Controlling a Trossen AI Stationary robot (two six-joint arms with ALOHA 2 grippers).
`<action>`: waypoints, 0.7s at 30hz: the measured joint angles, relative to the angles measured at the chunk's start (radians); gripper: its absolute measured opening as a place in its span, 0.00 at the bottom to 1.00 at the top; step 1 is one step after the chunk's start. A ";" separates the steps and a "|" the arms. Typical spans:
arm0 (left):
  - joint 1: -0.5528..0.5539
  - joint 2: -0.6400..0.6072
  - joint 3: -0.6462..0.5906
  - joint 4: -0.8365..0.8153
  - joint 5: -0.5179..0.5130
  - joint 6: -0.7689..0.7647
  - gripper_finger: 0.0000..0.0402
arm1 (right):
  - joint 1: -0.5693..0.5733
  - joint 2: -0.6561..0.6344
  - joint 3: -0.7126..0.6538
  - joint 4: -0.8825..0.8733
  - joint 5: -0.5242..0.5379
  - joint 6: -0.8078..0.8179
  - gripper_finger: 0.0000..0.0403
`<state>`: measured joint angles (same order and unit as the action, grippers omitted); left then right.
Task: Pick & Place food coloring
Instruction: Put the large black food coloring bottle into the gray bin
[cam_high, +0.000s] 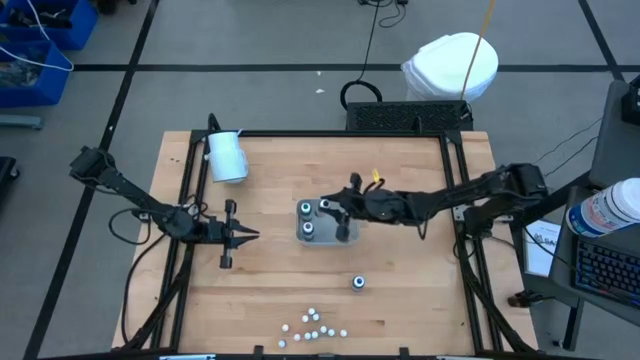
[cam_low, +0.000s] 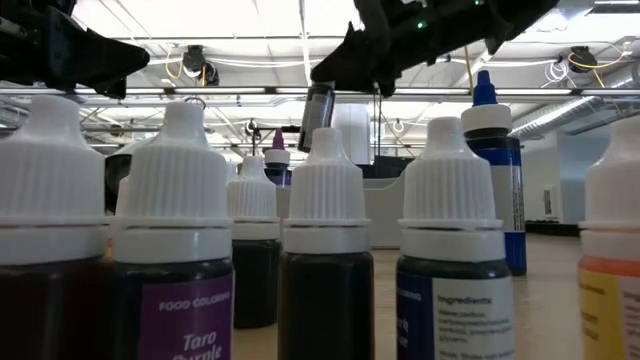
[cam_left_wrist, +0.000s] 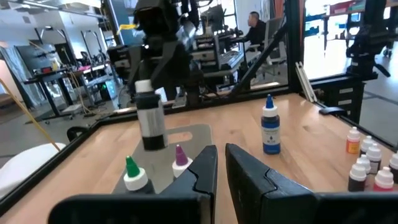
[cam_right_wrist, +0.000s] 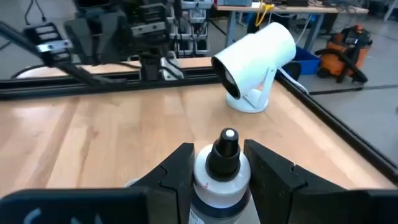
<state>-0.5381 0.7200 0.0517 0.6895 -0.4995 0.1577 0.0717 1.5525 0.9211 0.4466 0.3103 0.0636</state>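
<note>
Currently, across the counter (cam_high: 400, 300):
Left arm: reaches in from the counter's left edge and waits with its left end effector (cam_high: 250, 235) pointing toward the middle, holding nothing.
Left end effector state: fingers (cam_left_wrist: 205, 171) nearly pressed together, only a narrow slit between them.
White cylinder (cam_high: 227, 156): sits tilted on a small white stand near the counter's far left corner, well apart from the bottles.
Tray (cam_high: 345, 236): pale grey, near the middle of the counter, just beyond the left end effector's tips.
Bottles on tray: two stand on it, a green-tipped bottle (cam_left_wrist: 133, 175) and a purple-tipped bottle (cam_left_wrist: 180, 157).
Held bottle (cam_right_wrist: 222, 168): white-capped, dark-bodied, pinched upright between the right end effector's fingers, above the tray's far side; whether it touches the tray I cannot tell.
Right end effector (cam_high: 330, 206): over the tray, fingers closed against the held bottle's sides.
Right arm: stretches in from the counter's right edge toward the middle.
Blue bottle (cam_high: 358, 283): stands alone on the counter, nearer the front than the tray.
Small bottles (cam_high: 312, 325): a cluster of white-capped ones at the front edge of the counter.
</note>
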 joint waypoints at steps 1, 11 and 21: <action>0.000 0.000 0.000 0.001 0.000 0.000 0.10 | -0.005 0.007 0.000 0.006 0.002 0.003 0.29; 0.000 0.000 0.000 0.001 -0.005 0.024 0.10 | -0.017 0.103 0.000 0.069 -0.006 0.005 0.29; 0.000 0.000 0.000 0.002 -0.007 0.047 0.10 | -0.042 0.161 0.000 0.073 -0.001 0.038 0.29</action>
<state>-0.5381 0.7197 0.0517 0.6914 -0.5068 0.2050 0.0298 1.7140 0.9211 0.5196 0.3092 0.1014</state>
